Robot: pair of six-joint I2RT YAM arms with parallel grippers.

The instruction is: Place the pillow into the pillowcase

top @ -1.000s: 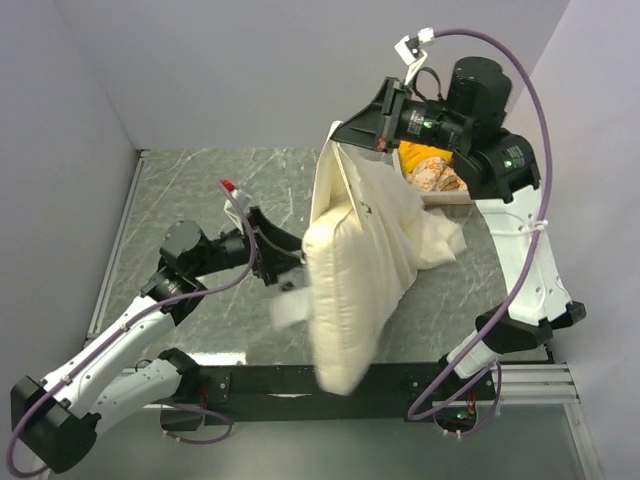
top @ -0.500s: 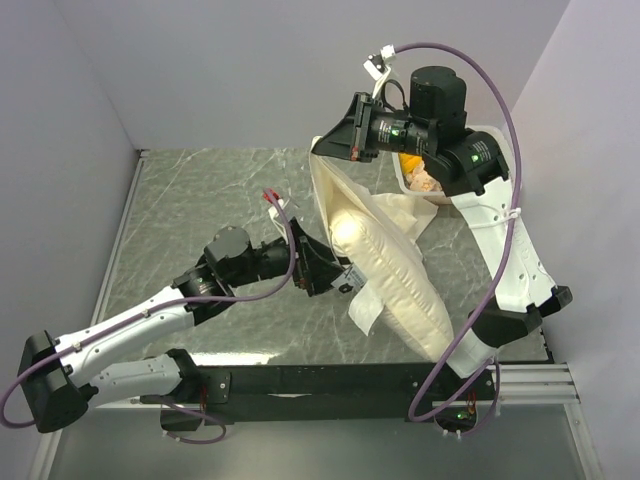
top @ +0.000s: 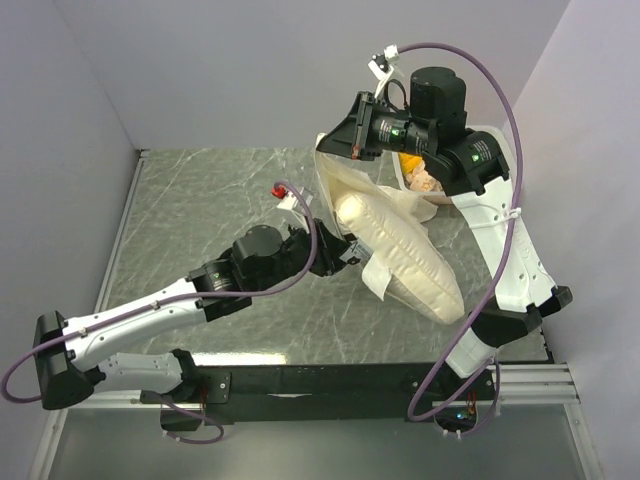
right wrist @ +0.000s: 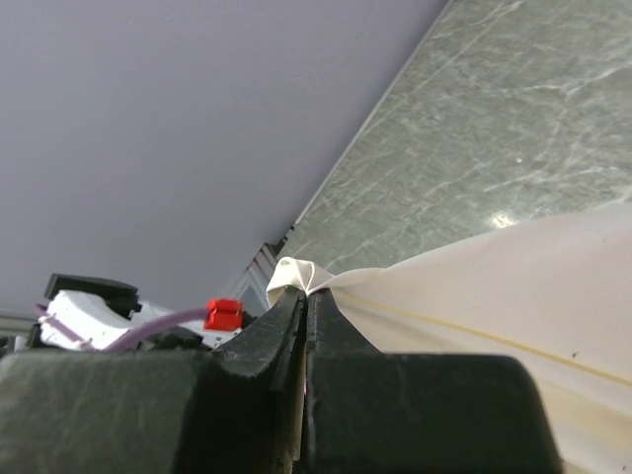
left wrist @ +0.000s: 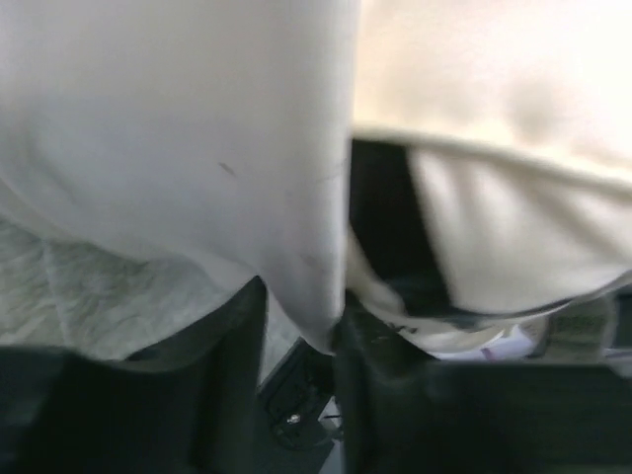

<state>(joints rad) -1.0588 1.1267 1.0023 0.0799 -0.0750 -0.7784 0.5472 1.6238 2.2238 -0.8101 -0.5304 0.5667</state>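
My right gripper (top: 332, 143) is raised over the back of the table, shut on a bunched corner of the thin cream pillowcase (top: 335, 185). In the right wrist view the cloth (right wrist: 513, 286) pokes out above the closed tips (right wrist: 308, 288). The plump pillow (top: 405, 255) slants down to the right, its upper end inside the draped pillowcase. My left gripper (top: 343, 252) reaches in at the pillow's left edge. In the left wrist view its jaws (left wrist: 301, 341) stand partly apart round a hanging fold of white cloth (left wrist: 306, 286). The fold touches the right finger (left wrist: 395, 395), and a gap shows on the left.
A white tray (top: 493, 135) holding orange and yellow items stands at the back right, behind the right arm. Purple walls close the back and both sides. A metal rail (top: 120, 240) runs along the table's left edge. The black base bar (top: 330, 380) runs along the front.
The pillow swung from hanging over the front edge to lying slanted toward the right. My left arm reached right to the cloth and its jaws narrowed round a fold. The right gripper shifted slightly left.
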